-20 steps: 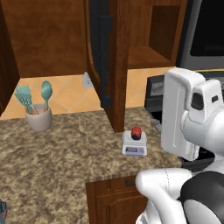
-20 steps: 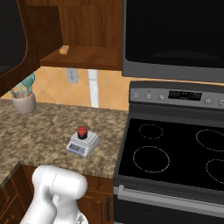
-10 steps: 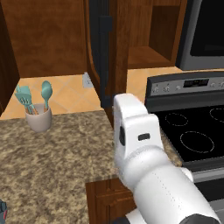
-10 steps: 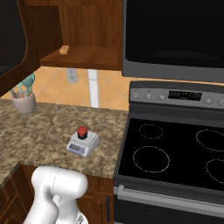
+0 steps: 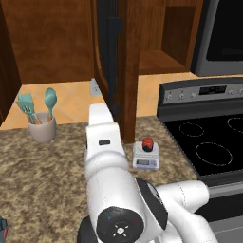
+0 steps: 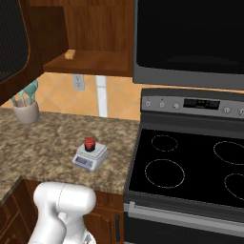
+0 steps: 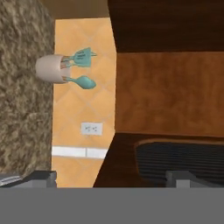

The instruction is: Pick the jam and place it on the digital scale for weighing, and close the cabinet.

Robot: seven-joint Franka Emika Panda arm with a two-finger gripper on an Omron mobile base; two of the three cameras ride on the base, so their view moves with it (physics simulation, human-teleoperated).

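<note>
Jam (image 5: 148,143) rests on the digital scale (image 5: 145,158) (placement done); cabinet (image 5: 112,66) door stands open, left to shut; gripper (image 7: 109,176) released, facing the door.

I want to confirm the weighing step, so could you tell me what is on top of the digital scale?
The jam stands upright on the digital scale, on its platform. The patch of platform directly beneath the jar is covered.

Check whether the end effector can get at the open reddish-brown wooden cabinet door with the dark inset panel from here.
Probably yes. In the hand view the open end effector faces the reddish-brown cabinet door's dark inset panel with nothing between them. The small red jam jar already sits on the white-grey digital scale, off to one side.
</note>
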